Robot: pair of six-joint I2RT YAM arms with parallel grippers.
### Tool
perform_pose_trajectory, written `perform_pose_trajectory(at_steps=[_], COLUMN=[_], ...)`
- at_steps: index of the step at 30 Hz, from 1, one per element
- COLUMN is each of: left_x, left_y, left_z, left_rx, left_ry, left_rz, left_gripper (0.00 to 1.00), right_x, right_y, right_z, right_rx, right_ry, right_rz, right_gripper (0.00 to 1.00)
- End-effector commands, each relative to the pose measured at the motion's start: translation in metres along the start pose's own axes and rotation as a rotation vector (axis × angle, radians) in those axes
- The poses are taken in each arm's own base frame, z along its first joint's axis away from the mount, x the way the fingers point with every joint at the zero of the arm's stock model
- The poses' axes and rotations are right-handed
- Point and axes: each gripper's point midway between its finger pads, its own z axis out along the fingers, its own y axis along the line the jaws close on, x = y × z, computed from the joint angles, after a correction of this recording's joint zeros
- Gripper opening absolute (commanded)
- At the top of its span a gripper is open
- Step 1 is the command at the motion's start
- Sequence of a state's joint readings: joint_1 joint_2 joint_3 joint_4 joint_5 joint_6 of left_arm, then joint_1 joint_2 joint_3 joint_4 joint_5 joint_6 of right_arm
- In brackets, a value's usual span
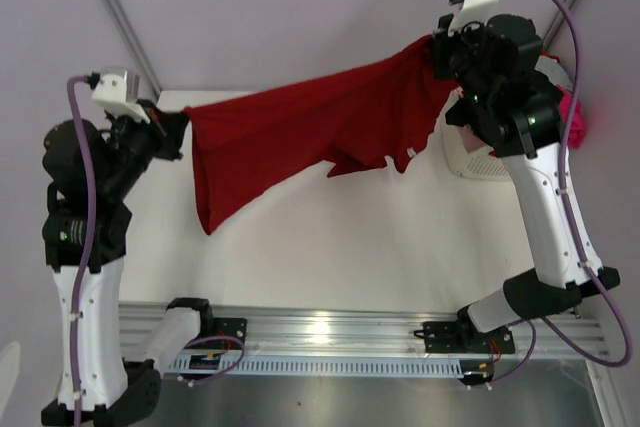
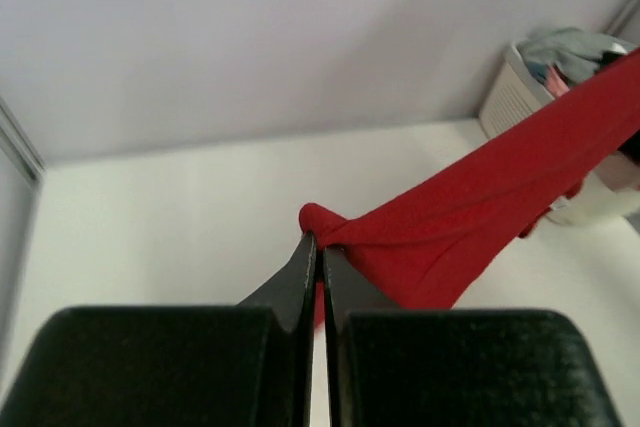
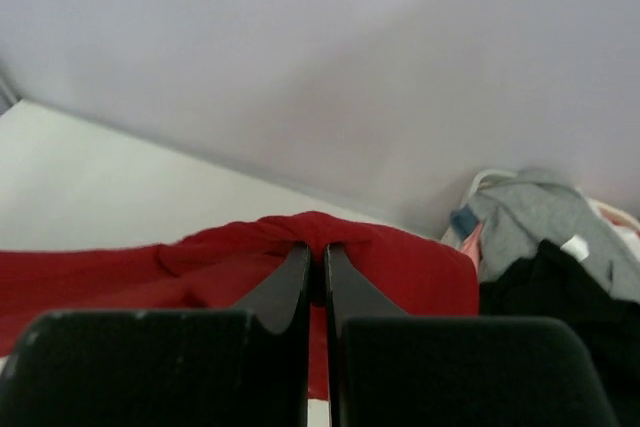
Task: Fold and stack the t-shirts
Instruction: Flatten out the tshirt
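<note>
**Red tee aloft, no fold yet**

Both grippers are clenched on the red tee (image 1: 320,122), the left gripper (image 2: 318,243) at one edge and the right gripper (image 3: 316,250) at another. It hangs stretched above the desk (image 1: 330,257). No stack shows, so folding seems barely begun. A grey shirt (image 3: 530,212) and a black shirt (image 3: 560,287) lie in the basket (image 2: 505,97).

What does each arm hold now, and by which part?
Both hold the dark red t-shirt, stretched in the air between them. The left gripper pinches one bunched end, the right gripper the other. Which edge cannot be told.
</note>
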State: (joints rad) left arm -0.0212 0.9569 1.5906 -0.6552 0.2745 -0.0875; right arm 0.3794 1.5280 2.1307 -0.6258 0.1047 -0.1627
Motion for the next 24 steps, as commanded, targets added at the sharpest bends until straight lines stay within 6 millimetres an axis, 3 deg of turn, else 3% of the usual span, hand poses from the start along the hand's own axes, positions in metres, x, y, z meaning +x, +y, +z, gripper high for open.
perform_pose_trajectory(at_steps=[1,2,3,4,5,6,7,8,10,12,13,14,17,20,21,22,23,24], left_x=[0.074,0.087,0.132,0.149,0.164,0.214,0.226,0.233,0.285,0.308,0.325,0.333,0.331,0.311,0.332,0.328,0.336,0.346], left_y=[-0.015,-0.019,-0.019,-0.023,-0.025,-0.023,-0.022,-0.021,-0.015,-0.004,0.001,0.005,0.015,0.026,0.033,0.037,0.039,0.044], left_z=[-0.024,-0.029,-0.034,-0.040,-0.044,-0.051,-0.053,-0.051,-0.052,-0.041,-0.035,-0.029,0.010,0.050,0.061,0.074,0.080,0.095], left_rx=[-0.002,0.002,-0.020,-0.038,-0.051,-0.088,-0.122,-0.134,-0.216,-0.268,-0.308,-0.329,-0.321,-0.296,-0.332,-0.324,-0.332,-0.340], left_ry=[0.214,0.247,0.342,0.391,0.415,0.501,0.504,0.487,0.557,0.544,0.576,0.582,0.565,0.525,0.601,0.608,0.640,0.682], left_rz=[-0.286,-0.337,-0.410,-0.498,-0.535,-0.591,-0.653,-0.678,-0.780,-0.806,-0.842,-0.854,-0.874,-0.837,-0.840,-0.819,-0.814,-0.813], left_gripper=[0.01,0.00,0.00,0.00,0.00,0.00,0.00,0.00,0.00,0.00,0.00,0.01,0.01,0.01,0.00,0.00,0.00,0.00], right_x=[0.017,0.026,0.041,0.080,0.100,0.122,0.139,0.184,0.227,0.292,0.309,0.323,0.359,0.381,0.386,0.378,0.401,0.407], right_y=[0.001,0.009,0.020,0.032,0.044,0.060,0.069,0.081,0.097,0.108,0.112,0.116,0.126,0.127,0.128,0.128,0.130,0.129], right_z=[-0.042,-0.047,-0.047,-0.041,-0.038,-0.036,-0.029,-0.025,-0.008,0.004,0.010,0.015,0.040,0.070,0.078,0.092,0.099,0.106], right_rx=[0.023,-0.007,-0.039,-0.070,-0.114,-0.150,-0.163,-0.183,-0.203,-0.205,-0.205,-0.207,-0.217,-0.195,-0.196,-0.193,-0.189,-0.185], right_ry=[0.073,0.098,0.139,0.235,0.281,0.332,0.354,0.444,0.502,0.640,0.675,0.709,0.761,0.778,0.783,0.763,0.805,0.816], right_rz=[-0.011,0.005,0.033,0.039,0.054,0.070,0.081,0.081,0.105,0.102,0.100,0.103,0.085,0.069,0.065,0.065,0.061,0.061], right_gripper=[0.00,0.00,0.00,0.00,0.00,0.00,0.00,0.00,0.00,0.00,0.00,0.00,0.00,0.00,0.00,0.00,0.00,0.00])
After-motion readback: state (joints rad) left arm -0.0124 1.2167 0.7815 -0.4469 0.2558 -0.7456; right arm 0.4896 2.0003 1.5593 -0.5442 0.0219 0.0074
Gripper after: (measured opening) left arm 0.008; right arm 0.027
